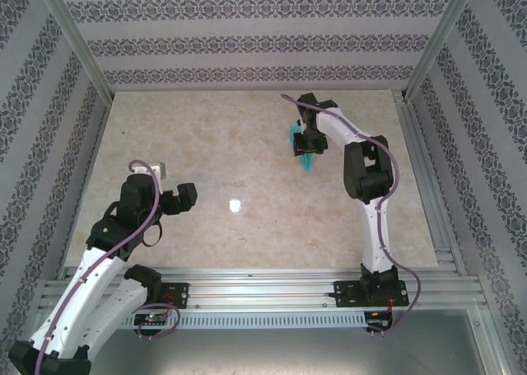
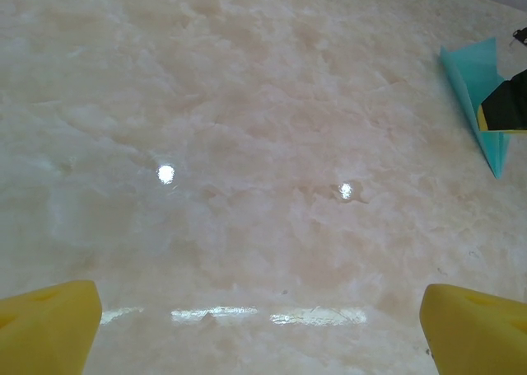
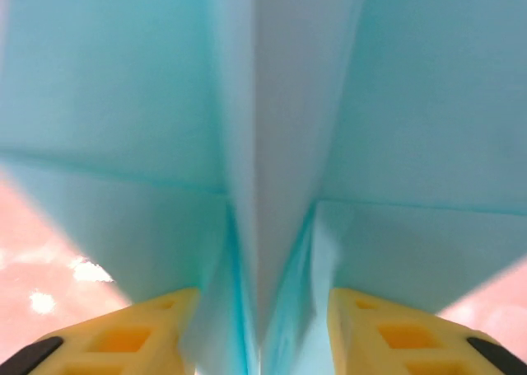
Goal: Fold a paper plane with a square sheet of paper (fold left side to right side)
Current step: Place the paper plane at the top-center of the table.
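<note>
The light-blue paper plane (image 1: 307,160) lies on the marble table (image 1: 230,144) at the back right, its tip pointing toward the near edge. My right gripper (image 1: 308,142) stands over it. In the right wrist view the plane (image 3: 280,103) spreads wide, with its centre fold running down between my right gripper's (image 3: 263,330) yellow fingers (image 3: 140,334). Those fingers stand apart on either side of the fold, open. My left gripper (image 1: 171,184) hovers at the near left, wide open with nothing between its fingertips (image 2: 49,321). From there the plane (image 2: 471,82) shows at the far right.
Patterned walls and metal frame posts (image 1: 74,45) enclose the table on three sides. A metal rail (image 1: 263,288) with the arm bases runs along the near edge. Bare marble (image 2: 247,144) lies between the two arms.
</note>
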`<state>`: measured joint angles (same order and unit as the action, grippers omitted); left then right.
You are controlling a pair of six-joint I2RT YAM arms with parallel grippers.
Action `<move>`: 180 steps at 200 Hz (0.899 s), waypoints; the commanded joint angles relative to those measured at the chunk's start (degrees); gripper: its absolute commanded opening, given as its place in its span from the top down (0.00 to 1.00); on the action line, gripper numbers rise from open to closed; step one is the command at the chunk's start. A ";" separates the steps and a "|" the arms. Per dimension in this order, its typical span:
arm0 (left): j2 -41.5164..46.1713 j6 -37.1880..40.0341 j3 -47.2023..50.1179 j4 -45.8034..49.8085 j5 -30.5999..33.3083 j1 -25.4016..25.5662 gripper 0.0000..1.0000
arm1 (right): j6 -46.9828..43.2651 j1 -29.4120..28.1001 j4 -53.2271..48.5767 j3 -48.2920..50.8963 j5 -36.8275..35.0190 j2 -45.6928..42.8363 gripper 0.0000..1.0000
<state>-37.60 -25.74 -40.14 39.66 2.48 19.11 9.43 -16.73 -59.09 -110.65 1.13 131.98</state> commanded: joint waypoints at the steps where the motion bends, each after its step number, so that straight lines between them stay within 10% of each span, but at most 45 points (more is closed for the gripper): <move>1: 0.10 0.29 0.37 0.66 0.77 -0.78 0.00 | 0.14 -0.12 -1.28 -0.92 -1.75 -6.85 0.52; 81: -1.84 -1.70 0.20 -1.93 4.76 -0.77 0.00 | 2.86 -1.67 2.97 17.65 -6.46 -34.02 0.38; 119: -2.57 -0.96 1.47 -7.57 14.78 -1.09 0.00 | 4.84 -0.73 9.14 34.14 -12.28 -52.27 0.34; 156: -2.89 3.78 5.07 -18.12 27.69 -1.60 0.00 | 6.06 2.96 22.64 53.62 -17.54 -69.17 0.03; 180: -3.97 10.07 8.30 -27.12 33.90 -2.39 0.00 | 3.87 7.21 33.35 63.91 -16.39 -75.38 0.02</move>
<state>-40.84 -23.05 -34.52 25.28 25.96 18.04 14.24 -12.56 -40.14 -54.04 -12.62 60.75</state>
